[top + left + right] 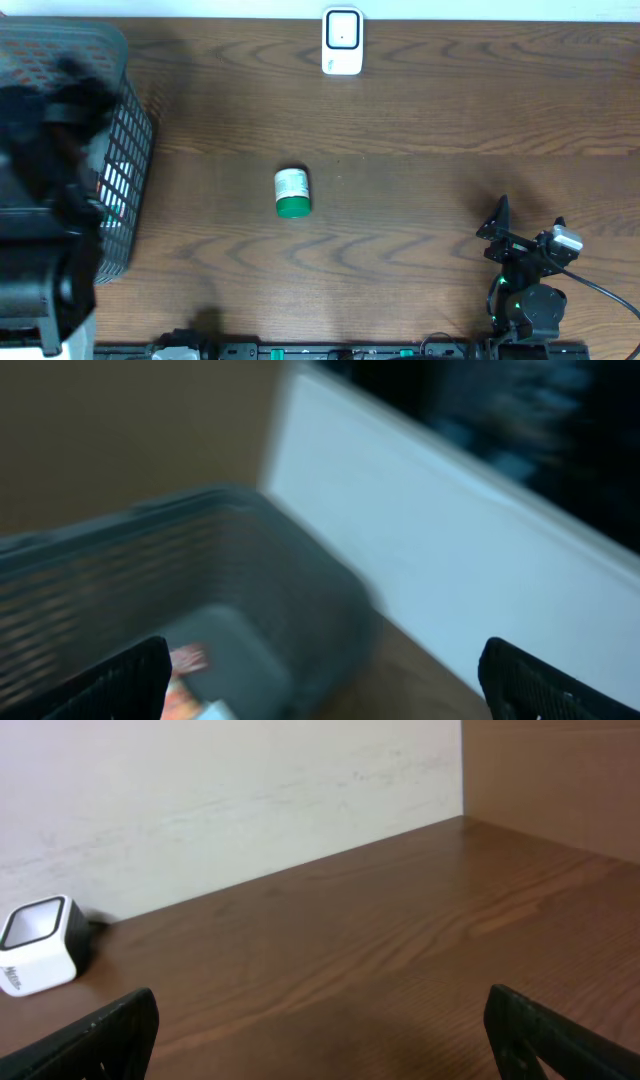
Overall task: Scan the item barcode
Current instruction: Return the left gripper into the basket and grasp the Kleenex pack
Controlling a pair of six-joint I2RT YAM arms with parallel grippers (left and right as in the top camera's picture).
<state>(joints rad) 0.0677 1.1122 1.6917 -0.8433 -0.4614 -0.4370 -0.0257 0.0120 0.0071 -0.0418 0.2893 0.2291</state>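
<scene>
The item, a small white bottle with a green cap (pixel 292 192), lies on its side in the middle of the wooden table. The white barcode scanner (pixel 342 40) stands at the far edge, also seen as the scanner (pixel 35 958) in the right wrist view. My right gripper (pixel 530 215) rests open near the front right, far from the bottle, with nothing between its fingers (pixel 110 1038). My left gripper (pixel 325 685) hangs open and empty over the dark mesh basket (pixel 200 580); that view is motion-blurred. No barcode can be made out on the bottle.
The mesh basket (pixel 125 170) stands at the table's left edge with some packaged items (pixel 185 665) inside, and the left arm (pixel 40 200) looms over it. A pale wall (pixel 230 800) runs behind the scanner.
</scene>
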